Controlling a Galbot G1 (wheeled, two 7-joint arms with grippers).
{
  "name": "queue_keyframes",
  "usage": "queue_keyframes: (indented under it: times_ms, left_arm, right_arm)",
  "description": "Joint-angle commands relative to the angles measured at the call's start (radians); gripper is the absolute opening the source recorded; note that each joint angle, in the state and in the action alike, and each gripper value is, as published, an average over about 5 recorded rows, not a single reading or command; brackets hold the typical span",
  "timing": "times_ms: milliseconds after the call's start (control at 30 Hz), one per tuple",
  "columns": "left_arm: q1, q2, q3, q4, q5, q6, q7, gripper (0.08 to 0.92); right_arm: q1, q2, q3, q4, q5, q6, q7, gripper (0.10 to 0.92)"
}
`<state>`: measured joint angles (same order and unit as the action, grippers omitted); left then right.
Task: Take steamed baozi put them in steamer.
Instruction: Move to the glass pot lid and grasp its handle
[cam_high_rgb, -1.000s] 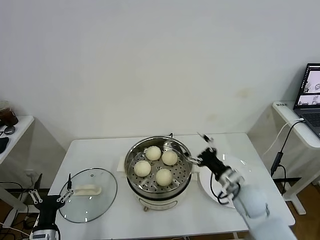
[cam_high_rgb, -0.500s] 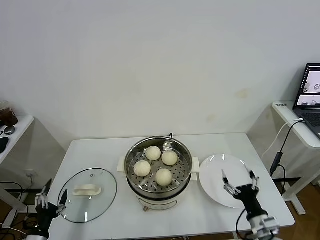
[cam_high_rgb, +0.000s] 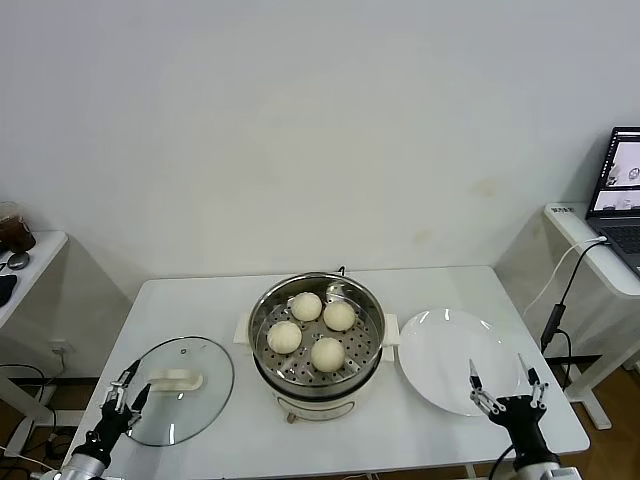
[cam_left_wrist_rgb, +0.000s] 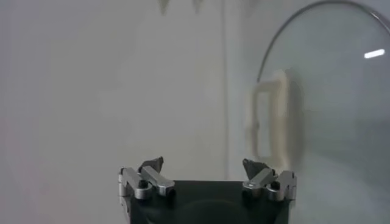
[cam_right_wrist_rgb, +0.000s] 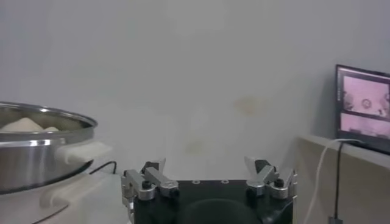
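four steamed baozi (cam_high_rgb: 312, 329) sit inside the steamer (cam_high_rgb: 318, 345), centre of the head view, lower middle of the frame. all four lie on the perforated tray, close together in a loose square, none stacked. judged from how they lie, the loading looks complete.

white plate (cam_high_rgb: 450, 372) right of the steamer, nothing on it. glass lid (cam_high_rgb: 180, 390) lower left, flat on the counter (cam_high_rgb: 210, 300), white handle up.

left pincer (cam_high_rgb: 122, 392) at the lower left edge of the frame, just off the near rim of the lid, jaws spread wide, holding nothing. the left wrist view shows both fingertips (cam_left_wrist_rgb: 152, 165) apart, with the lid handle ahead of them.

right pincer (cam_high_rgb: 503, 388) at the lower right, by the near right edge of the plate, jaws wide, holding nothing. the right wrist view shows the steamer wall off to one side, with a bun top just above the rim.

handling, as a judgement: the buns look soft, light and smooth-skinned, so they should dent or tear under a hard pinch and may be a little tacky. best hold would be low on the flanks of the dome, across the widest part, closing gently and lifting straight up.

if a lid step follows, the white handle is the place to grip. the glass is likely heavier, rigid and breakable.
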<state>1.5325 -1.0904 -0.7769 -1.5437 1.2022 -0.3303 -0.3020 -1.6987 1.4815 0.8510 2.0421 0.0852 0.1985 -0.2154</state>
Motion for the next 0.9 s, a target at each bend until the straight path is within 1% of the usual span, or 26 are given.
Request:
queue_keyframes:
  times_ms: [33, 233, 433, 700, 800, 900]
  left_arm:
    - [-0.053, 0.026, 0.055, 0.069, 0.091, -0.007, -0.007, 0.823]
    - [-0.091, 0.024, 0.073, 0.077, 0.089, -0.008, -0.002, 0.823]
    - [-0.156, 0.019, 0.102, 0.092, 0.088, -0.002, 0.008, 0.823]
    - [-0.234, 0.023, 0.135, 0.155, 0.074, 0.001, 0.026, 0.822]
    - [-0.246, 0.023, 0.143, 0.177, 0.065, 0.001, 0.033, 0.781]
    - [-0.252, 0.022, 0.149, 0.200, 0.058, -0.001, 0.036, 0.697]
  right_arm:
    - [-0.035, 0.031, 0.028, 0.027, -0.005, 0.006, 0.001, 0.823]
    - [-0.034, 0.034, 0.019, 0.023, -0.014, 0.009, 0.000, 0.823]
    - [-0.035, 0.033, 0.017, 0.021, -0.023, 0.006, -0.003, 0.823]
    - [-0.036, 0.037, 0.014, 0.022, -0.030, 0.004, -0.007, 0.823]
    - [-0.036, 0.038, 0.014, 0.022, -0.031, 0.004, -0.008, 0.823]
    - [-0.036, 0.039, 0.013, 0.023, -0.033, 0.002, -0.009, 0.823]
